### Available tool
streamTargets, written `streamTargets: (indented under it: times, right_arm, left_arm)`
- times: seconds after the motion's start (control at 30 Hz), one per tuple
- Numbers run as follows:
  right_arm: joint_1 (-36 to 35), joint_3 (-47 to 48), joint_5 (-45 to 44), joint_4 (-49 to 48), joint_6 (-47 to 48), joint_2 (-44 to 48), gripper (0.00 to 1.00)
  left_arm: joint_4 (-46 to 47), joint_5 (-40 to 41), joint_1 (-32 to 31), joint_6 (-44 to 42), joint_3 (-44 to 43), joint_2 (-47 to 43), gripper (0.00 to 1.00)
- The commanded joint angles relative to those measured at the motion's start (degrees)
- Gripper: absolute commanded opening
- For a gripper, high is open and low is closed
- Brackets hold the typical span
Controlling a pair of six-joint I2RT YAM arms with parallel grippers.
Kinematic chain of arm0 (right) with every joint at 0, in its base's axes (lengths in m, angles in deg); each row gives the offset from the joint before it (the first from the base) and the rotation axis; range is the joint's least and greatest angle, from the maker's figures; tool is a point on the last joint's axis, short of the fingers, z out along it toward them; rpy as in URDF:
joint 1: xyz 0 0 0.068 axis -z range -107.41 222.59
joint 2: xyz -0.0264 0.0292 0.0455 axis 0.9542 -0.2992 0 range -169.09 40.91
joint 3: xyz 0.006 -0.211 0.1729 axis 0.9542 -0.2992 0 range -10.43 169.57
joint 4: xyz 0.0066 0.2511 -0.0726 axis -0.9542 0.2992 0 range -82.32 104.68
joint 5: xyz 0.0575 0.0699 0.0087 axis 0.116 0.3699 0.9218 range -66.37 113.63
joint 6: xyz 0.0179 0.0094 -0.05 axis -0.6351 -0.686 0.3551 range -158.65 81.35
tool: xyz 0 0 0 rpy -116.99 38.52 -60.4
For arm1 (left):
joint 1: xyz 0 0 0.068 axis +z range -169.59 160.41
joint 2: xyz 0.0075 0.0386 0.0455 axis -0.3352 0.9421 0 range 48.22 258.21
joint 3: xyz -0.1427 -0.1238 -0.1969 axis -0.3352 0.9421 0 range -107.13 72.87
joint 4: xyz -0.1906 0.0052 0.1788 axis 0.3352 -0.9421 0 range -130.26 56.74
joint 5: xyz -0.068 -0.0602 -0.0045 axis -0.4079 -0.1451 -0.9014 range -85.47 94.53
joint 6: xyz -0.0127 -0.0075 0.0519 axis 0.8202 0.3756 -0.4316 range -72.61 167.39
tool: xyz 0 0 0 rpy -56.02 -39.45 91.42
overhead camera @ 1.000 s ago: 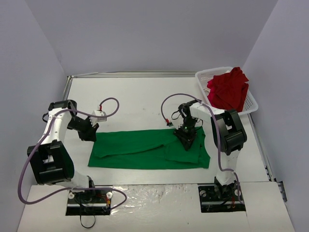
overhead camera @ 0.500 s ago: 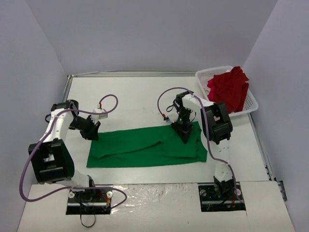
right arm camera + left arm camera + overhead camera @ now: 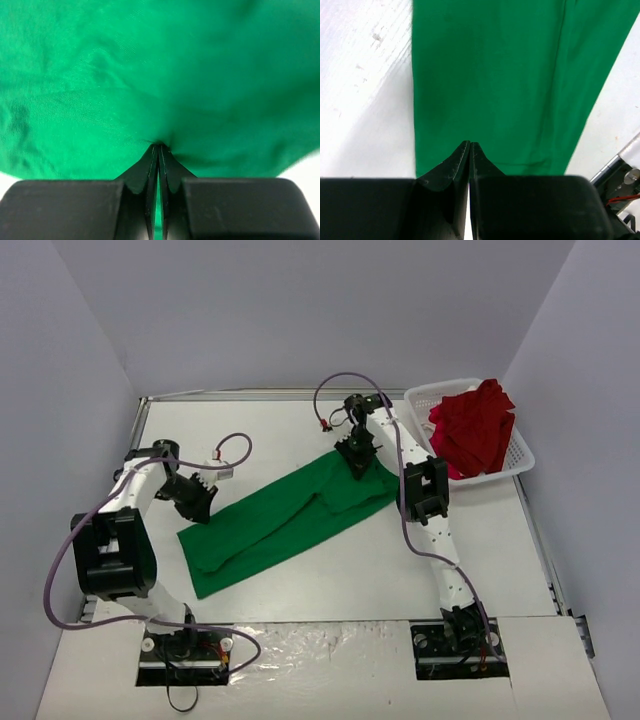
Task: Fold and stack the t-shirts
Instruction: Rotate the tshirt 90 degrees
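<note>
On the table (image 3: 270, 430), the flat t-shirt (image 3: 280, 520) lies diagonally, near-left end to far-right end. The left gripper (image 3: 197, 508) sits at its left end, the right gripper (image 3: 357, 465) at its far-right end. The basket (image 3: 425, 400) stands in the far-right corner, right of that end. The second t-shirt (image 3: 475, 425) is heaped in it.

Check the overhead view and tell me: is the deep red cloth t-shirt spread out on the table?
No, the deep red cloth t-shirt sits crumpled in the white plastic lattice basket.

The right gripper (image 3: 158, 150) (jaws together) pinches the green t-shirt (image 3: 150, 75).
</note>
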Motion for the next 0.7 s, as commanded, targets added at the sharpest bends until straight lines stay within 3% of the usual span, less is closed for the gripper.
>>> streamTargets:
  times: [0.0, 0.3, 0.67]
  right_arm:
    - [0.53, 6.19, -7.45, -16.41, -0.34, -8.65, 0.00]
    - [0.36, 7.00, -10.87, -29.69, -6.14, -8.65, 0.01]
    - [0.62, 8.41, -12.99, -34.53, -8.87, -10.59, 0.03]
  left_arm:
    - [1.87, 3.51, -2.06, 2.19, -2.47, 2.29, 0.02]
    - [5.39, 10.54, -8.02, 3.33, -2.39, 9.32, 0.02]
    - [8.47, 9.59, -17.17, 6.76, -1.16, 14.33, 0.02]
